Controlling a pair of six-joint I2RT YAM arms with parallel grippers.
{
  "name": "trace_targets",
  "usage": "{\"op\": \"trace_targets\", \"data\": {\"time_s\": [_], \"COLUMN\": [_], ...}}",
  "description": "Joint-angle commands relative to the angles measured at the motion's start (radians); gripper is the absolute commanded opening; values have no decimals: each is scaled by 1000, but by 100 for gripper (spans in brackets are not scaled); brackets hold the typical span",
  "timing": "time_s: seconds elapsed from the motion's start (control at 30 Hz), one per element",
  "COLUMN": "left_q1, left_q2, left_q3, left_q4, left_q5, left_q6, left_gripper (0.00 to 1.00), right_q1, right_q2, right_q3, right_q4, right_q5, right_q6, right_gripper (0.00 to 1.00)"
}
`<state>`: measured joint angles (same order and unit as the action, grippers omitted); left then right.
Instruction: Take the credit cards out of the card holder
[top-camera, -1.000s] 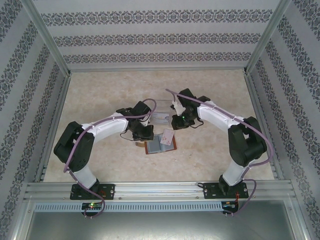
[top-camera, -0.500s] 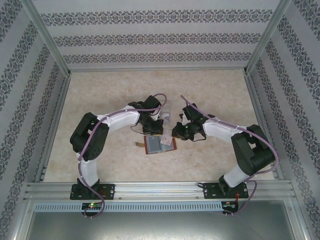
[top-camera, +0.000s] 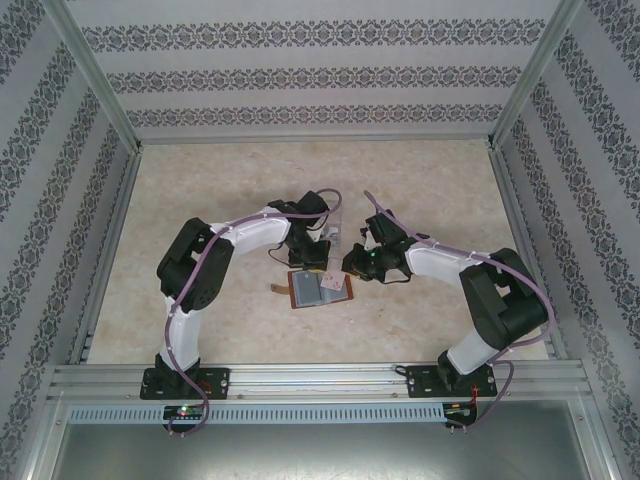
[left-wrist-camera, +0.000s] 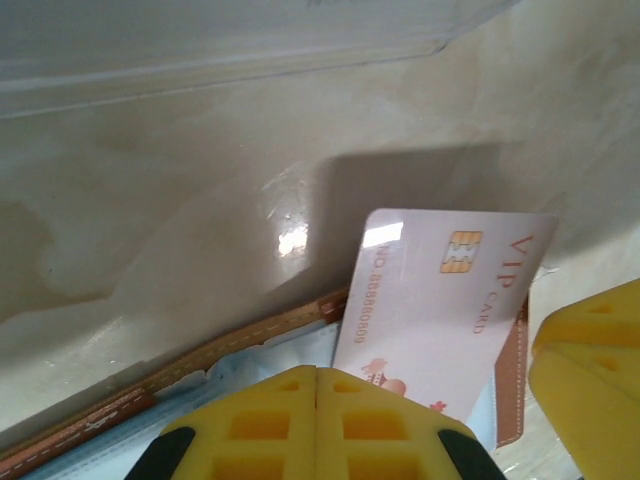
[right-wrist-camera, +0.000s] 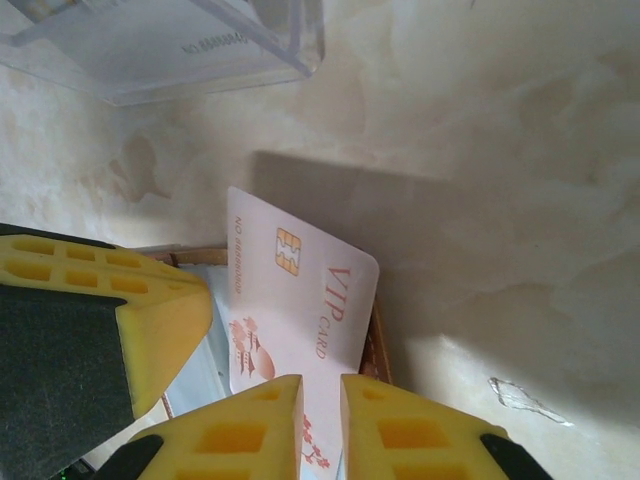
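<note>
The card holder (top-camera: 312, 292) lies open on the table, its brown stitched edge (left-wrist-camera: 225, 347) and clear pockets showing. One of the credit cards (right-wrist-camera: 298, 300), white with a chip and "VIP CARD" print, sticks up tilted from the right leaf (left-wrist-camera: 445, 300) (top-camera: 335, 284). My left gripper (left-wrist-camera: 317, 372) is shut with nothing between its pads and rests on the clear pocket beside the card (top-camera: 310, 266). My right gripper (right-wrist-camera: 321, 385) hovers over the card's lower part with a narrow gap between its jaws; the card's face shows through the gap (top-camera: 349, 268).
A clear plastic slotted tray (right-wrist-camera: 170, 45) stands just beyond the wallet (left-wrist-camera: 200, 40) (top-camera: 329, 222), holding at least one card. Both arms crowd the middle of the table. Patterned walls and metal rails (top-camera: 110, 250) enclose the table.
The right gripper came down over the card in the wallet. The left arm swung right and forward, its gripper settling on the wallet's far edge.
</note>
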<state>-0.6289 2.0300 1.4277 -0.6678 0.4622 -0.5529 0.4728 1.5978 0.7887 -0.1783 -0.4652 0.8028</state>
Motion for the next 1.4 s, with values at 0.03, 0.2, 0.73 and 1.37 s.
{"op": "trace_targets", "data": {"time_s": [0.03, 0.2, 0.73, 1.37], "left_q1": [-17, -20, -29, -32], "left_q2": [25, 37, 53, 47], "left_q3": [13, 14, 16, 7], "left_q4": [-45, -50, -59, -56], "left_q5": [-13, -16, -13, -13], "left_q6": [25, 28, 31, 25], "left_gripper": [3, 3, 3, 3], "right_q1": [-13, -11, -7, -1], "right_q2": [27, 44, 56, 2], "right_q3": [-15, -16, -38, -88], "right_q4": [13, 19, 102, 215], "right_q5": [0, -2, -44, -92], "right_q6": [9, 6, 44, 82], "right_gripper": [19, 21, 23, 16]}}
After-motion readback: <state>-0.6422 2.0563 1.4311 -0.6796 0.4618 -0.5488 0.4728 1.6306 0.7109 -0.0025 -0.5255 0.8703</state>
